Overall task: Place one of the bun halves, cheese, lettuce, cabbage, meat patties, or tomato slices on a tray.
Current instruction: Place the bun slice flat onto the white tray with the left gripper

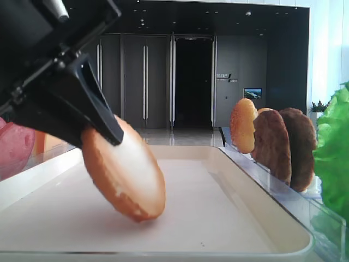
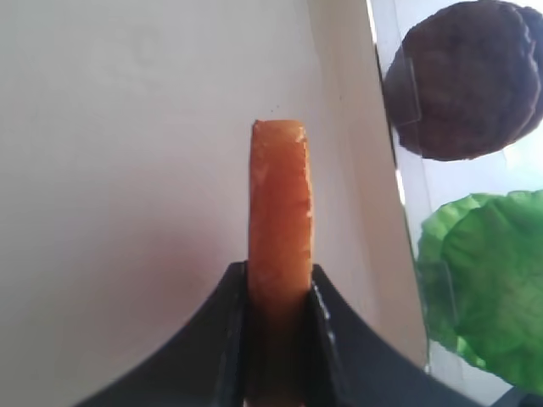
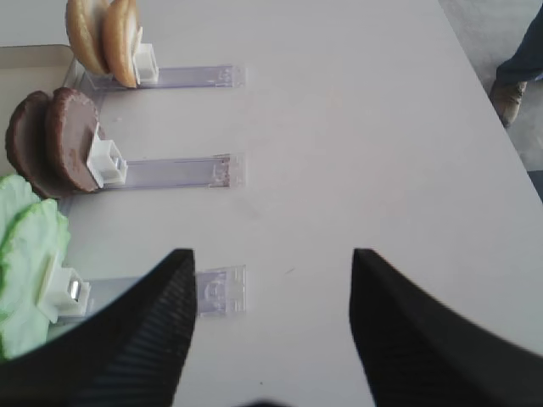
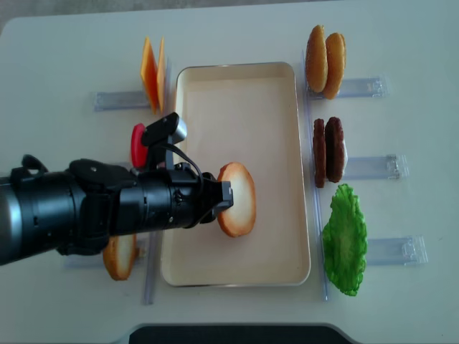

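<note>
The left end effector (image 4: 224, 195) pinches a bun (image 4: 239, 198) edge-on, tilted with its lower rim just above the tray (image 4: 237, 79) near centre, ready to lay flat; the right end effector (image 3: 271, 339), spread open, idles over the desk (image 3: 356, 127) at 3 o'clock.

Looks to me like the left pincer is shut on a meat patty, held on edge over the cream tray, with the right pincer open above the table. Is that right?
Not quite. The left pincer is shut on a bun half, not a meat patty; the overhead view shows its pale cut face. Both meat patties stand in their rack beside the tray. The rest holds: the right pincer is open above the table.
</note>
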Motion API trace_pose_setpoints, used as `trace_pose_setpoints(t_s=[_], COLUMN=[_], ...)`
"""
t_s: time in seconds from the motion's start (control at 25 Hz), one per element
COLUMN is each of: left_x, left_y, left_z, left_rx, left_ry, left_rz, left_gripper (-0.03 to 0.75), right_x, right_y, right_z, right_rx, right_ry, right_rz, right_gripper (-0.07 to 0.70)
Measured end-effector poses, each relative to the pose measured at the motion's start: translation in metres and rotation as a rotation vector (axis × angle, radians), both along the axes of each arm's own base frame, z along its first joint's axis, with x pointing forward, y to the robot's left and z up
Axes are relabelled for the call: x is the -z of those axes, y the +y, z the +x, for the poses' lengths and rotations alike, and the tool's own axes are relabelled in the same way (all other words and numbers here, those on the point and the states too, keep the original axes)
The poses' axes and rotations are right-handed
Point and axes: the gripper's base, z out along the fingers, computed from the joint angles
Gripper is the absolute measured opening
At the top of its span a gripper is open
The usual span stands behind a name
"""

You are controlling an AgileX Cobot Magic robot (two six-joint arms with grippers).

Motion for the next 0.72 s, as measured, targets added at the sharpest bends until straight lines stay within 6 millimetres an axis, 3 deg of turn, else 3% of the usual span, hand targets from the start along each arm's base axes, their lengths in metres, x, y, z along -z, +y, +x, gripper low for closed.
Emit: trace_pose_setpoints(t_s=[0.32, 0.72], left_x=[0.02, 0.017], left_y=[-0.012, -0.015], left_z=[0.012, 0.009], left_rx=[0.027, 0.059], left_ry=[0.059, 0.07], left_rz=[0.015, -0.021], left_gripper=[0.118, 0.117], right_x=[0.0, 0.0], right_y=[0.0, 0.0], right_z=[0.0, 0.0], right_rx=[0.0, 0.0], right_ry=[0.0, 0.0], right_rz=[0.0, 0.0], right_gripper=[0.388, 0.388])
